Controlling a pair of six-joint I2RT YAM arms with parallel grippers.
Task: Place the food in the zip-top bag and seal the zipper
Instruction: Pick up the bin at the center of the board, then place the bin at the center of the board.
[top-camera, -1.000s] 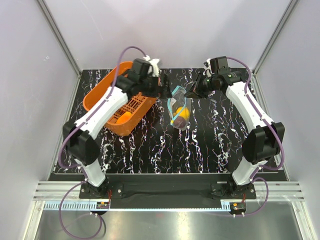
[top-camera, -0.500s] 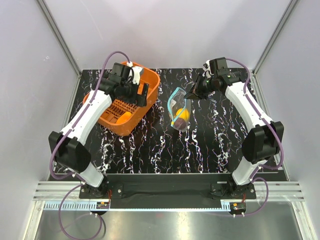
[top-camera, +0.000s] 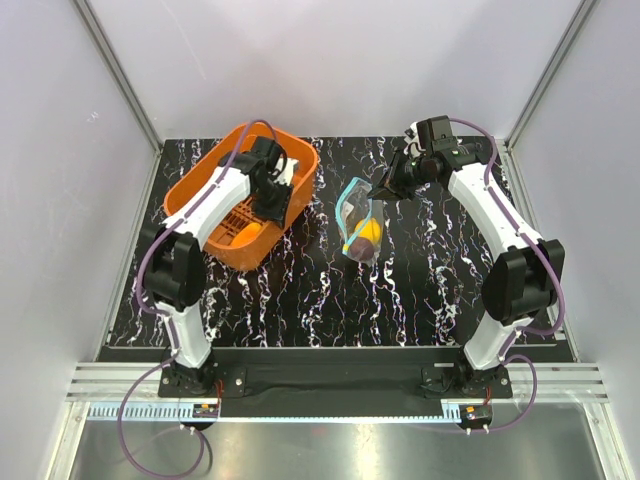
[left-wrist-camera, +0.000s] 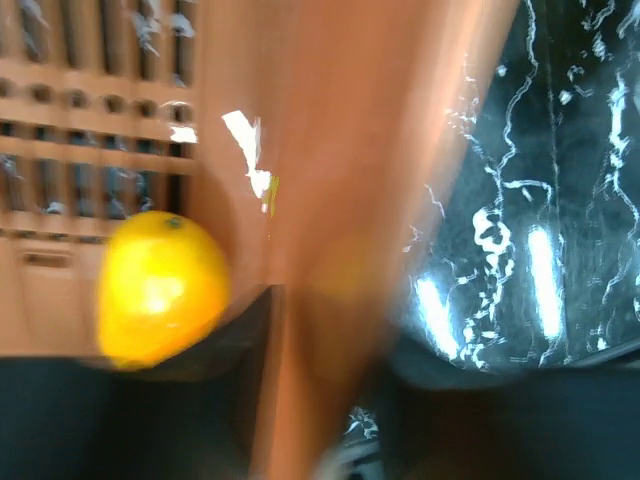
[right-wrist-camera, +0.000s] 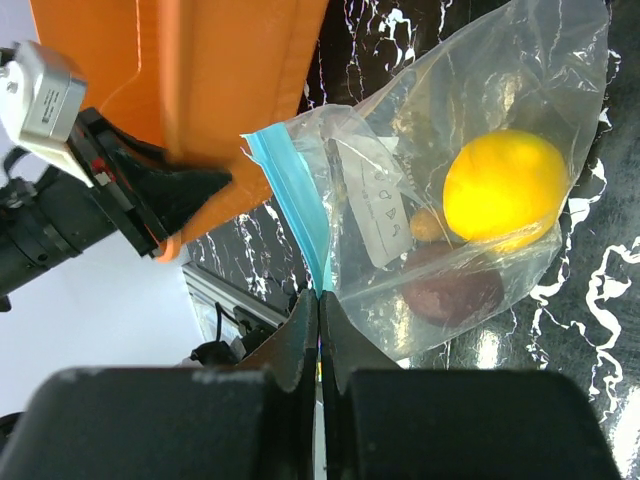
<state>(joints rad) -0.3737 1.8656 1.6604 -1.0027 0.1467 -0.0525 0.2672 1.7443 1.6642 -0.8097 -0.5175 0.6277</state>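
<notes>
Food (top-camera: 366, 229) is in two places: one yellow fruit (right-wrist-camera: 505, 187) and one dark purple fruit (right-wrist-camera: 452, 285) are inside the clear bag (right-wrist-camera: 545, 70), which lies on the tabletop (top-camera: 400, 290) just beside the orange basket (top-camera: 190, 195), and a second yellow fruit (left-wrist-camera: 160, 288) lies in the basket. My right fingers (right-wrist-camera: 300, 345) are pressed together on the blue zipper (right-wrist-camera: 295, 200) at the bag's mouth. My left fingers (top-camera: 272, 198) are on either side of the basket's right wall, closing on it.
</notes>
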